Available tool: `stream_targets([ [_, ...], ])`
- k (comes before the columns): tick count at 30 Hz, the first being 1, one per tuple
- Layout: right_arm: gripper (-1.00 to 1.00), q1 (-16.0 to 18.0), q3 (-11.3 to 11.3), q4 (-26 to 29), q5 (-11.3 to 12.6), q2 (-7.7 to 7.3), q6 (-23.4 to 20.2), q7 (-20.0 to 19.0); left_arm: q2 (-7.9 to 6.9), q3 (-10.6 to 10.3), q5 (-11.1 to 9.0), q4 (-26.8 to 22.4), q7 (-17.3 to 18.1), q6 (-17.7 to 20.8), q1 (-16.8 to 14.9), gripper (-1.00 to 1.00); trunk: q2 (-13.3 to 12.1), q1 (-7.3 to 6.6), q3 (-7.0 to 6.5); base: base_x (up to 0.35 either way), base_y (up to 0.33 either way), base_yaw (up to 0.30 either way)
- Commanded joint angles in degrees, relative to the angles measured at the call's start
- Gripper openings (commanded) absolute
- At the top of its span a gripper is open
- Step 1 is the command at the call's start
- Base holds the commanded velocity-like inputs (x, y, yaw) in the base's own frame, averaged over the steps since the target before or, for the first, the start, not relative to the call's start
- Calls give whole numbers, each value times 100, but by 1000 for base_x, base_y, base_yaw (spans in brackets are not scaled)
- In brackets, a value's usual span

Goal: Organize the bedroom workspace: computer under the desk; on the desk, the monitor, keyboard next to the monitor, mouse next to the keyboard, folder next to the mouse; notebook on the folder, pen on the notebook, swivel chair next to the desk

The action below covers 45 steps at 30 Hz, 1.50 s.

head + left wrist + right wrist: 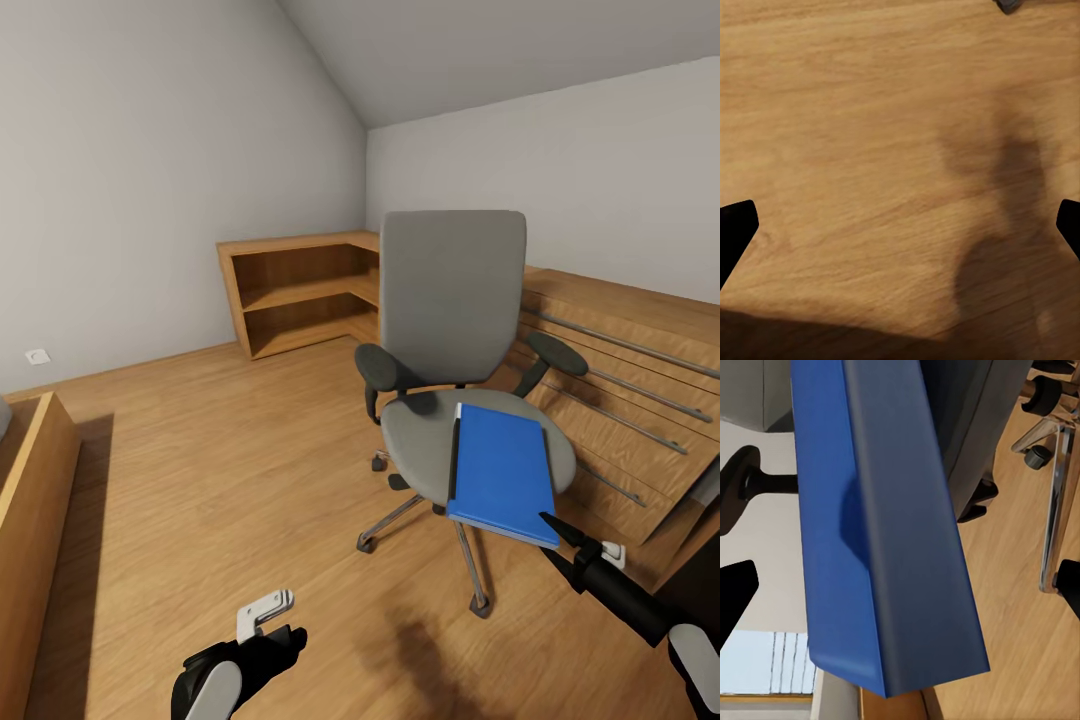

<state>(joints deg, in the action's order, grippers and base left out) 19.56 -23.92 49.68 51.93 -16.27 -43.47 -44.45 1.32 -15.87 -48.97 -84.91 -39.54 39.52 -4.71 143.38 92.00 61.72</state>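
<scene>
The folder [503, 470] lies flat on the seat of the swivel chair [452, 300], bright blue, with its dark spine edge along the side toward the chair's middle and its near corner jutting past the seat's front rim. In the right wrist view the folder [881, 525] hangs close ahead, its underside and edge showing, with the chair's chrome base leg [1056, 487] and castors behind it over the wood floor [1012, 607].

The right end effector [562, 530] reaches up to that near corner of the folder; its dark fingertips stand wide apart on either side of the folder's edge, not touching it.

The left end effector [262, 618] hangs low, well apart from the chair, over bare floor [870, 135]; its two black fingertips [735, 229] sit wide apart with nothing between them.

Behind the chair stands a light-wood dresser [630, 390] with long bar handles, and beyond the chair, in the room's corner, a low open wooden shelf unit [295, 290].
</scene>
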Motion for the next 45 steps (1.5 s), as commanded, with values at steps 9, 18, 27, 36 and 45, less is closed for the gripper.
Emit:
stream_targets([
  [9,100,4,13,-2,18,6,-38,-11,0,-4,-56,-2,-62,3,-4,100,2,-1,5,0,0,0],
  [18,100,4,58,-2,19,3,-38,-11,0,-2,-51,-2,-56,3,-4,100,2,-1,5,0,0,0],
  [27,100,4,66,-2,19,1,-38,-11,0,-4,-51,1,-54,3,-4,100,2,-1,5,0,0,0],
  [36,100,4,73,-2,14,1,-57,-17,0,-4,-51,1,-57,3,-4,100,2,-1,5,0,0,0],
  [45,-100,4,210,5,11,1,-70,-11,0,-4,-51,-1,-54,3,-4,100,2,-1,5,0,0,0],
])
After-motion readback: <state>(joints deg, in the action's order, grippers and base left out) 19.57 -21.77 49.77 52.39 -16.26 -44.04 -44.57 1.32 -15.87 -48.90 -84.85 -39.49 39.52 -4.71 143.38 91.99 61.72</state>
